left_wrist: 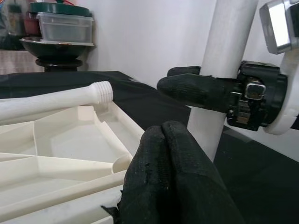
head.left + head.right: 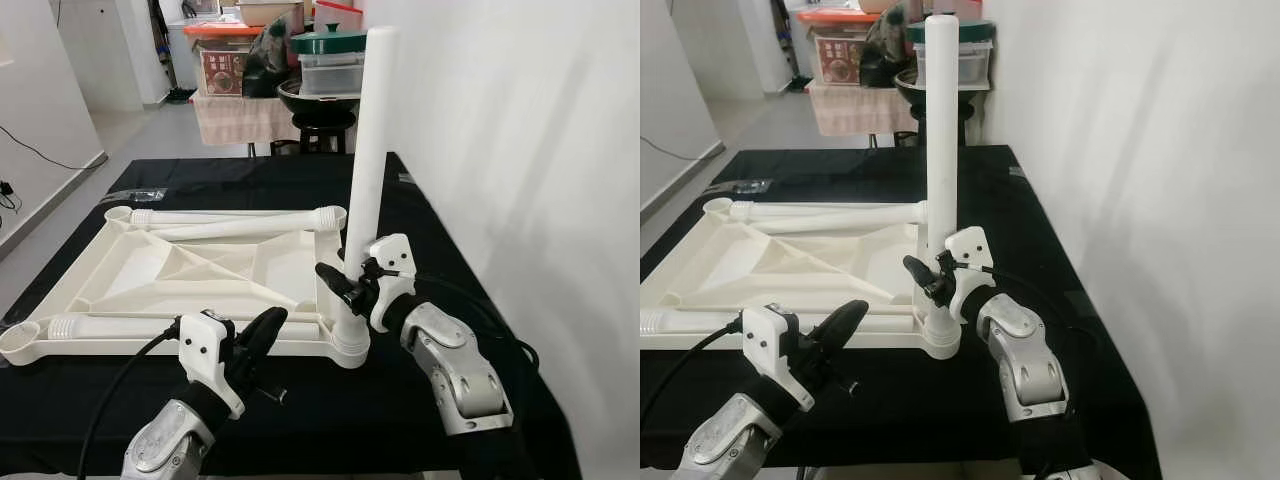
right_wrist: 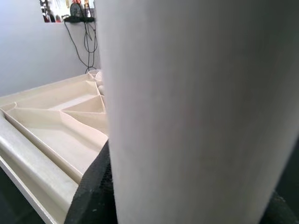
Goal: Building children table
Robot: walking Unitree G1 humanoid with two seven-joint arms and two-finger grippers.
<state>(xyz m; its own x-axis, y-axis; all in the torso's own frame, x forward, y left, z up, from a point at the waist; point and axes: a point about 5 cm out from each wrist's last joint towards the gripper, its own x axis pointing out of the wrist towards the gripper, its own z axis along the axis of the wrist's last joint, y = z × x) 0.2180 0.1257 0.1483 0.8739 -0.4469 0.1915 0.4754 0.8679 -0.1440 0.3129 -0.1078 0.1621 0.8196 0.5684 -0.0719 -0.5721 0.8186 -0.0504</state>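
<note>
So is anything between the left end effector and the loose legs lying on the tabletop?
Nothing visible. The left end effector, shut, sits beside the upturned cream plastic tabletop's near edge; the nearest white threaded leg lies unobstructed.

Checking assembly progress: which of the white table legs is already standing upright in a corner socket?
The leg gripped by the right pincer, standing at the tabletop's near right corner. The other three legs lie flat on the upturned tabletop.
</note>
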